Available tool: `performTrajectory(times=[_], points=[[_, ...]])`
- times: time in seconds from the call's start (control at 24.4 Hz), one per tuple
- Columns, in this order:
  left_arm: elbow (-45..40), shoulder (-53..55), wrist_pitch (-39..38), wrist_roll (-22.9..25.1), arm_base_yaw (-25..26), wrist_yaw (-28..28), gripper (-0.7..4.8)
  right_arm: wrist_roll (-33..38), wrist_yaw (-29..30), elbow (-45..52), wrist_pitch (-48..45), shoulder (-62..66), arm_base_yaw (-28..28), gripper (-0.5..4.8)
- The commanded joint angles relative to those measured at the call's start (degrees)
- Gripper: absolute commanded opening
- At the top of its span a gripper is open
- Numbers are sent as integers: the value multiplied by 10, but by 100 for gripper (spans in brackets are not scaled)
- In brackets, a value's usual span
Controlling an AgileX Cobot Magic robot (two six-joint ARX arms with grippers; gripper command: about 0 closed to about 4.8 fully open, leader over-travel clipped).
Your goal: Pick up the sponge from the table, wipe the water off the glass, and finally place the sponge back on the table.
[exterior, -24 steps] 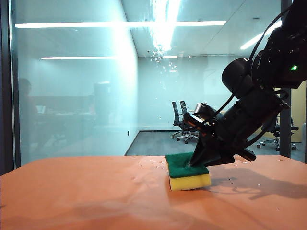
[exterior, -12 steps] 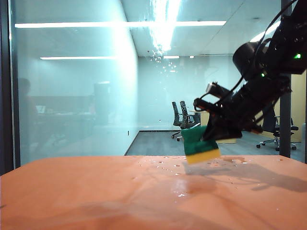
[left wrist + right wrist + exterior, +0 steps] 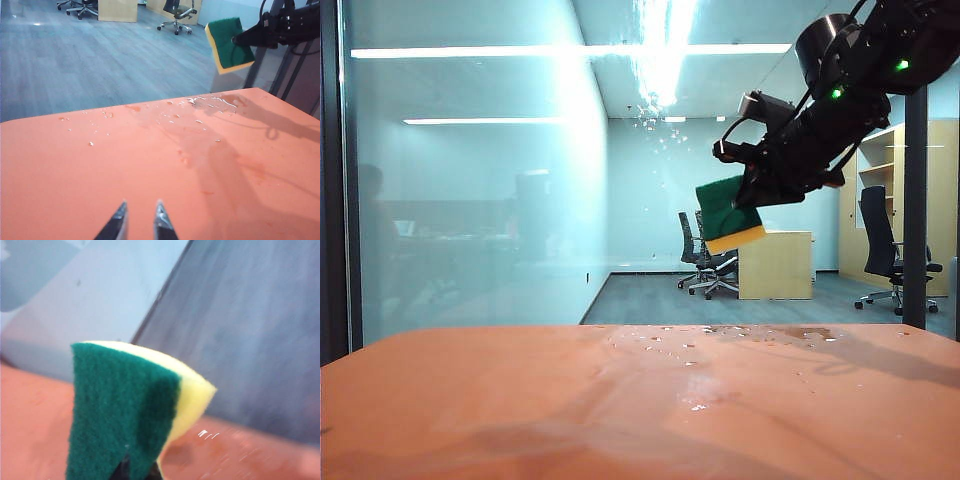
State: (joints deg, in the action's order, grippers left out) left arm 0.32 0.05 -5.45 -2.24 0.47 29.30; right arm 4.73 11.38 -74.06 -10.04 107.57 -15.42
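So the right gripper (image 3: 752,203) is up in the air above the far right part of the table (image 3: 520,400), clamped down on the sponge (image 3: 728,214). The sponge is well clear of the tabletop, tilted, green scrubby face toward the camera and the yellow foam showing along its lower edge. From the right wrist view you can see the sponge (image 3: 130,410) pinched near one end, with most of it sticking out past the jaws and the foam bulging a bit where it's squeezed.

The left gripper (image 3: 139,220) is parked low over the near edge of the table, fingers apart with nothing between them, not involved at all.

Handling-wise: it's a sponge, so super light and squishy. My guess is it won't slip out, since foam grips well, but it'll flex a lot when it's pushed against the glass (image 3: 470,200). Holding it near the end like this means the free part may fold back instead of pressing flat, so a gentle, even push seems smarter than a hard shove. The green layer is stiffer than the yellow; I can't tell which face will end up meeting the pane.

There are water (image 3: 660,130) droplets glinting high on the glass, a bit left of the sponge and higher. A few drips sit along the table's far edge too.
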Motion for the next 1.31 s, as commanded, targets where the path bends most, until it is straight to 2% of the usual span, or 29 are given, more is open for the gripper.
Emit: performTrajectory(times=[0.04, 0.41, 0.53, 0.74, 0.82, 1.15, 1.31], points=[[2, 1, 4, 3, 0, -2, 71, -59, -12, -25, -13, -4, 4, -9], [2, 1, 6, 3, 0, -27, 71, -85, 19, -33, -150, -3, 41, -9], [2, 1, 6, 3, 0, -27, 70, -110, 25, -33, -183, -3, 41, -9], [2, 1, 7, 3, 0, -27, 70, -110, 31, -41, -236, 10, 41, -9], [2, 1, 6, 3, 0, -27, 70, -110, 52, -73, -228, 34, 41, -9], [2, 1, 6, 4, 0, -27, 70, -109, 71, -193, -212, 98, 40, -9], [2, 1, 6, 23, 0, -27, 71, -110, 83, -231, -205, 116, 36, -9]])
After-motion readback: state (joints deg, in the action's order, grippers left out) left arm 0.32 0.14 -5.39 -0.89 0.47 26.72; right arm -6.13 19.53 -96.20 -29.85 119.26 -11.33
